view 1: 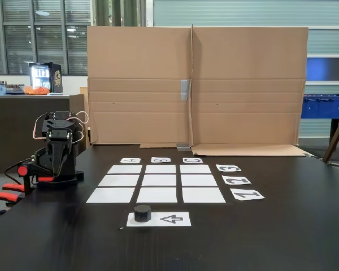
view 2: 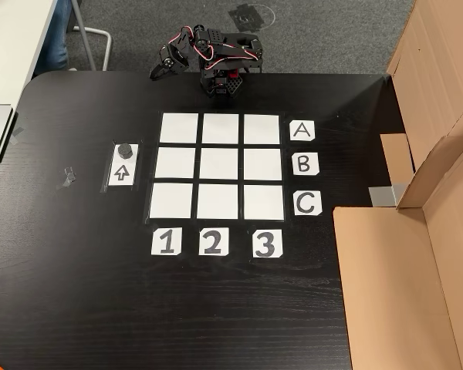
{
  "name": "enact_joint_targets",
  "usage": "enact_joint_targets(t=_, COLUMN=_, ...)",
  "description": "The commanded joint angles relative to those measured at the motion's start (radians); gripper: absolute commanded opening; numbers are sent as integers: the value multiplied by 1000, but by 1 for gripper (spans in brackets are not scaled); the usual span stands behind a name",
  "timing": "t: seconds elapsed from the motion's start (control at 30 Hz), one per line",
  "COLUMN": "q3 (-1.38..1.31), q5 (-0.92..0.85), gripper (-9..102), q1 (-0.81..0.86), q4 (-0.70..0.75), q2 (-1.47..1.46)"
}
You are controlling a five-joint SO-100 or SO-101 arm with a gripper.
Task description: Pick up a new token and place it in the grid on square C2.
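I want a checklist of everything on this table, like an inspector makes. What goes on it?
Surface: black table, matte, bare around the papers.
Token: one black token sits on the arrow sheet, at the end the arrow points to.
Grid: grid of nine white rectangles, all without tokens; labels A, B, C along one side, 1, 2, 3 along another.
Square C2: square C2 is bare.
Clutter: bits of tape stuck to the table, away from the grid.
Gripper: gripper points down on the folded arm; too dark to tell how the fingers stand.
Cables: red and white wires loop over the arm.
Surroundings: cardboard wall stands behind the grid.
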Motion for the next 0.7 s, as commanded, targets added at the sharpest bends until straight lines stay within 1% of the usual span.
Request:
enact_joint_targets(t=0.0, q3=-5, q5=-17, gripper=-1, q1=-14, q4=-11, q2=6)
enact_joint_targets(t=0.67, q3=-5, q5=-12, gripper=-1, q1=-6, q4=-11, q2=5)
